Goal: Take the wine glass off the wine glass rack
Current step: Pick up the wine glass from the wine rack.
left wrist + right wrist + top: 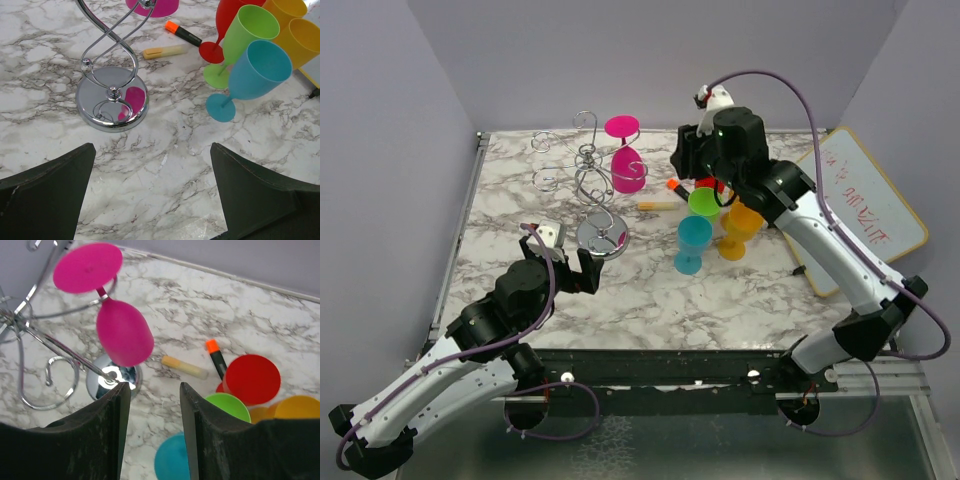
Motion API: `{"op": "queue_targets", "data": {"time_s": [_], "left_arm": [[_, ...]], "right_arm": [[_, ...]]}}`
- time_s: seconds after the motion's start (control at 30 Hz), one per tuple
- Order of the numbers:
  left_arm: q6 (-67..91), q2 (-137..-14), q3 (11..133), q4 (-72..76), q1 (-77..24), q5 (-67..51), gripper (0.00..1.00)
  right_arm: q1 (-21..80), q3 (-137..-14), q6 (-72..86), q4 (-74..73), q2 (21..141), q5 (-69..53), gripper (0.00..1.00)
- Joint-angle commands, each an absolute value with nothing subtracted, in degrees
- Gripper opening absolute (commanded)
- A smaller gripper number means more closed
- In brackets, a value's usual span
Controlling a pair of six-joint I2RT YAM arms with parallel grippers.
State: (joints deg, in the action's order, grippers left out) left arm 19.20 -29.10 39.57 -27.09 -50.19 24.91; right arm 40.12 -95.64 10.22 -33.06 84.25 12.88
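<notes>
- Step in hand: approach. The wine glass [124,338] hangs bowl-down from a scroll arm of the wine glass rack [588,185], its foot uppermost. It is not yet off.
- Your right pincer [152,390] is partly parted and grasps nothing. It is near the bowl, not touching.
- Your left pincer [152,150] is fully released and empty, high over the bench [720,300] near the rack's round base.
- Next move, as judged: bring the right pincer onto the bowl or stem, clench gently, then draw the foot along the arm to its open end. Steady the base with the left, or the rack may tip.
</notes>
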Motion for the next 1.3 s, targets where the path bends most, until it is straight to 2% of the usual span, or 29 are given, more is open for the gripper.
{"op": "queue_targets", "data": {"time_s": [0.0,0.4,0.8,1.27], "left_arm": [[18.9,-28.9,39.1,-26.3,-49.9,24.4,0.99],[19.7,-28.3,38.8,-26.3,-49.9,22.9,0.99],[20.0,-27.5,39.3,-26.4,-49.9,22.7,0.99],[22.2,-24.5,38.8,-27.2,-49.9,27.2,0.99]], "right_arm": [[37.7,-104.6,13.0,-30.0,90.6,4.7,0.49],[32.4,-121.3,21.2,-25.4,105.6,-9.0,0.53],[28.7,-123.2,30.3,-20.8,111.9,-21.7,0.57],[27.9,-127.4,32.9,-21.9,117.0,-30.2,0.48]]}}
